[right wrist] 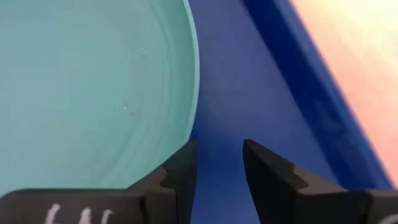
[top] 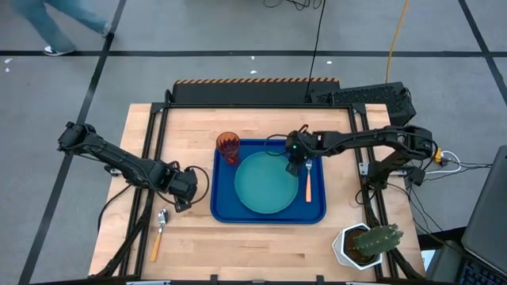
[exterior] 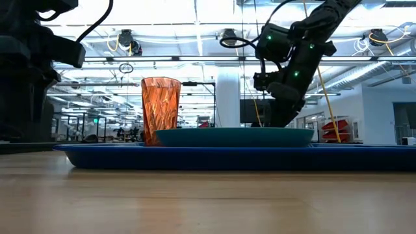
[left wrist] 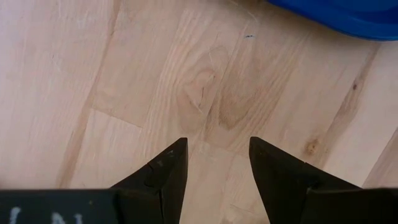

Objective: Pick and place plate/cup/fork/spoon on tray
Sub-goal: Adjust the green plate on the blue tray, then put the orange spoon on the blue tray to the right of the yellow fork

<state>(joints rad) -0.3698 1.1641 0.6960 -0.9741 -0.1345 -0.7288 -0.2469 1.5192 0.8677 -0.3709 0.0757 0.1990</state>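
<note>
The blue tray (top: 320,214) lies flat at the middle of the wooden bench (top: 238,253). The teal plate (top: 265,184) sits inside it, taking up most of the tray floor. The amber cup (top: 228,147) stands upright in the tray's far left corner, just beside the plate rim; the low view confirms it upright on the tray (exterior: 195,158), next to the plate (exterior: 234,136). The fork (top: 308,184) lies in the tray's right-hand strip, between the plate and the right rim, handle toward the near edge, tines toward the far edge. The right claw (top: 295,166) is over the far right part of the tray, at the plate's edge and close to the fork's tine end; its wrist view shows the fingers (right wrist: 180,177) apart with nothing between them, above the seam where the plate (right wrist: 93,87) meets the tray floor (right wrist: 249,99). The spoon (top: 158,233) remains off the tray, on the bench near the front left, bowl toward the far edge. The left claw (top: 184,202) sits low over bare bench, just left of the tray and beyond the spoon; its fingers (left wrist: 165,177) stand apart, empty, with a tray corner (left wrist: 348,15) showing ahead.
</note>
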